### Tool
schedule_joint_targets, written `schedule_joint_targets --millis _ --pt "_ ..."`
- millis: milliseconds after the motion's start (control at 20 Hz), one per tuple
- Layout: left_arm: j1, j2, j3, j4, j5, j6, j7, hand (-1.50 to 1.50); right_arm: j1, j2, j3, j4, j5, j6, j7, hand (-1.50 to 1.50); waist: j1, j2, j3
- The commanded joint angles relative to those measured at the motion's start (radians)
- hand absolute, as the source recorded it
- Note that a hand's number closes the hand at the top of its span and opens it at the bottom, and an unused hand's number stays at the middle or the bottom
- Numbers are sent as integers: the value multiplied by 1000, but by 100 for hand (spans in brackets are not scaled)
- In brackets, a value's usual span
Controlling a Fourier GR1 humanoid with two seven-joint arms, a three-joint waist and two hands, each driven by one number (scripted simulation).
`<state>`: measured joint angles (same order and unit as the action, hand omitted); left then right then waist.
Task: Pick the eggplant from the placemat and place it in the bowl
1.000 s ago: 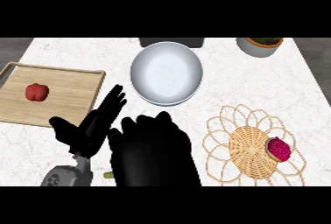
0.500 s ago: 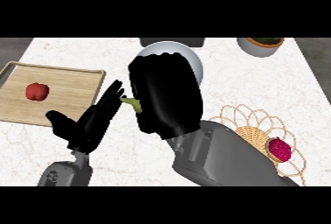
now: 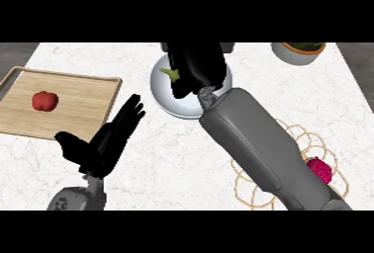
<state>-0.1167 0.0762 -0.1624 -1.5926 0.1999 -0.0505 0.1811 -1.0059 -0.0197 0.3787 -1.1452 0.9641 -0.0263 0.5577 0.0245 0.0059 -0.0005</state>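
My right hand (image 3: 202, 58) hangs over the white bowl (image 3: 166, 101) at the counter's far middle, fingers curled round the dark eggplant (image 3: 173, 75). Only the eggplant's green stem and a bit of its body show at the hand's left side. My right forearm (image 3: 256, 143) runs from the lower right up to the bowl and hides much of the bowl and of the woven placemat (image 3: 327, 148). At the lower left my left hand (image 3: 110, 139) rests open, fingers up.
A magenta fruit (image 3: 318, 170) lies on the placemat beside the forearm. A wooden tray (image 3: 80, 96) with a red pepper (image 3: 44, 101) sits at the left. A grey pot (image 3: 298, 53) stands at the far right corner.
My right hand has carried the eggplant away from me, from the counter's middle to above the bowl. The left hand has stayed still.
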Motion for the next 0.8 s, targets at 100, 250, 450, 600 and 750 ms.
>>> schedule_joint_targets --millis 100,250,450,600,750 --pt "-56 17 44 32 18 -11 22 0 -111 19 -66 391 59 -177 -144 150 16 11 0" --pt "-37 8 29 33 21 -27 -2 0 -148 -4 -101 529 37 -87 -148 150 24 14 -1" --pt "-34 -50 -39 -7 -28 25 17 0 -203 19 -205 665 -36 -174 -115 -150 43 17 0" --pt "-100 -25 6 78 -24 -1 -12 0 -236 16 -273 722 -81 -212 -250 -150 37 26 0" --pt "-35 -16 -14 17 -13 -21 -5 0 -177 14 -339 742 -150 -284 -371 -150 44 22 1"
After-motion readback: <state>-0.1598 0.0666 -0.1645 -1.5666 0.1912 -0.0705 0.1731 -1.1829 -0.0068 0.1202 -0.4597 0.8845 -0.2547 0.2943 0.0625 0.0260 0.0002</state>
